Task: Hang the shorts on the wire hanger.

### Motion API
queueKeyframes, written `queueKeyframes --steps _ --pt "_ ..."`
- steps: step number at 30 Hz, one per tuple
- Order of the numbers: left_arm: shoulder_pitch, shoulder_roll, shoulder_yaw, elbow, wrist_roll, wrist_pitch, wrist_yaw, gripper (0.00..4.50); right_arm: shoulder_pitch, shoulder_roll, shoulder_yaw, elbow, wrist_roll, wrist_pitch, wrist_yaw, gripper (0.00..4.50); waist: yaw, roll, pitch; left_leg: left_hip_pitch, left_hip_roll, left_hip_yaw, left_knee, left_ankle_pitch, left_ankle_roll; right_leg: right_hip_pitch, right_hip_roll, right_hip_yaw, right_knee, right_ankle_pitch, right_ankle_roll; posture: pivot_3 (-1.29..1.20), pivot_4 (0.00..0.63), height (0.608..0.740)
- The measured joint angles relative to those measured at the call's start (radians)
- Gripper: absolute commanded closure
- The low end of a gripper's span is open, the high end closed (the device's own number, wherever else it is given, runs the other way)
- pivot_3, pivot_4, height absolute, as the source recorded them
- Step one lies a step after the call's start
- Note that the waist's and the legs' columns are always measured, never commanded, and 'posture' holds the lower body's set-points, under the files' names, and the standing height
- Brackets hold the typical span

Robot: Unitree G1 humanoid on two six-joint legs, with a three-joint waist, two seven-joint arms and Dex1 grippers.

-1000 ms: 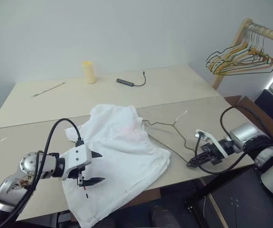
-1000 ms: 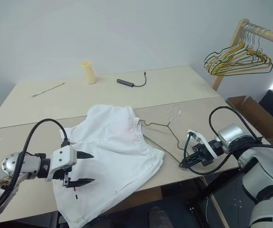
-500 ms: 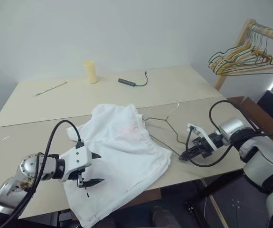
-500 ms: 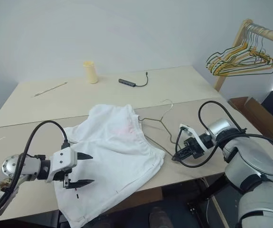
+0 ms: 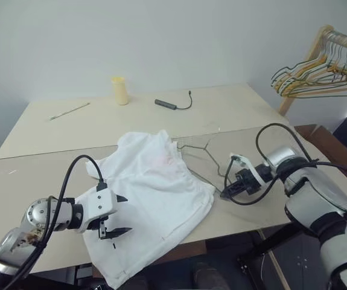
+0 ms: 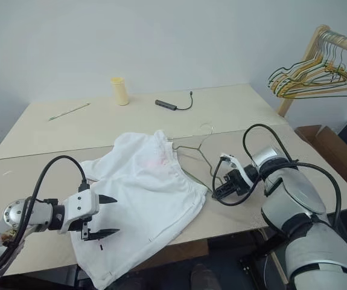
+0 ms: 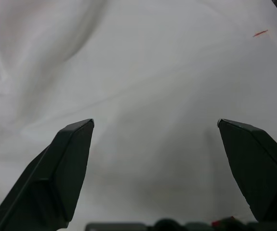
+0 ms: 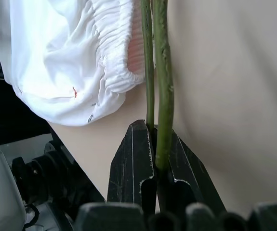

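Shorts flat on the desk, wire hanger pinched by the right claw

Shorts (image 5: 152, 196) of white cloth lie spread and rumpled on the near part of the desk (image 5: 58, 130), one hem hanging past the front edge. No brand, label or readable writing shows on them; there is a faint pink mark near the waistband, plus small red and dark dashes near a hem, seen in the right wrist view.

The left claw (image 5: 116, 214) hovers over the near left part of the shorts, its two black fingers spread wide, with nothing between them. In the left wrist view the fingers (image 7: 63, 173) frame bare white cloth; whether the tips touch it cannot be told.

The right claw (image 5: 226, 192) is closed tight on the wire hanger (image 5: 206, 158), gripping it at the end nearest the front edge of the desk, just beside the near end of the shorts' waistband. The right wrist view shows two thin olive wires running up from between the closed fingers (image 8: 133, 163), next to the gathered waistband. The hanger lies low over the desk, its far end reaching toward the waistband.

Further back on the desk stand a pale yellow cup (image 5: 120, 90), a dark cable with an adapter (image 5: 172, 104) and a thin stick (image 5: 69, 110). A bunch of coloured hangers (image 5: 318, 81) hangs on a wooden rail (image 5: 309, 63) to the right.
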Motion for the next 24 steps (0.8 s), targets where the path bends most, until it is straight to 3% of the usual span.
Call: queueKeyframes --steps 5,14,20,24 --pt "-0.001 -0.012 -0.003 0.001 0.009 -0.003 0.007 0.02 -0.040 0.000 -0.144 0.003 -0.079 -0.088 0.000 4.50 -0.002 0.000 0.000 0.000 0.000 0.000 0.000 0.000 0.000 0.000 0.000 0.000 0.001 0.000 0.000 -0.04 0.000 0.740" --pt "-0.101 -0.089 0.005 0.053 -0.016 -0.019 0.029 0.02 0.048 -0.007 -0.228 -0.115 -0.136 -0.285 0.000 4.50 -0.003 0.000 0.000 0.000 0.000 0.000 0.000 0.000 0.000 0.000 0.000 0.000 0.000 0.000 0.000 -0.07 0.000 0.740" --pt "-0.396 -0.142 0.198 0.185 -0.212 0.005 0.060 0.02 0.178 -0.049 -0.288 -0.325 -0.136 -0.392 0.000 4.50 -0.007 0.000 -0.001 -0.001 0.000 -0.001 0.001 0.000 0.000 0.000 0.000 -0.001 0.000 0.001 0.000 -0.11 0.000 0.740" --pt "-0.594 -0.054 0.279 0.357 -0.248 -0.014 0.005 0.02 0.268 -0.075 -0.345 -0.523 -0.133 -0.392 0.000 4.50 -0.034 0.000 -0.001 -0.001 0.000 0.000 0.001 0.000 0.000 0.001 0.000 0.000 -0.001 0.001 0.000 -0.13 0.000 0.740"
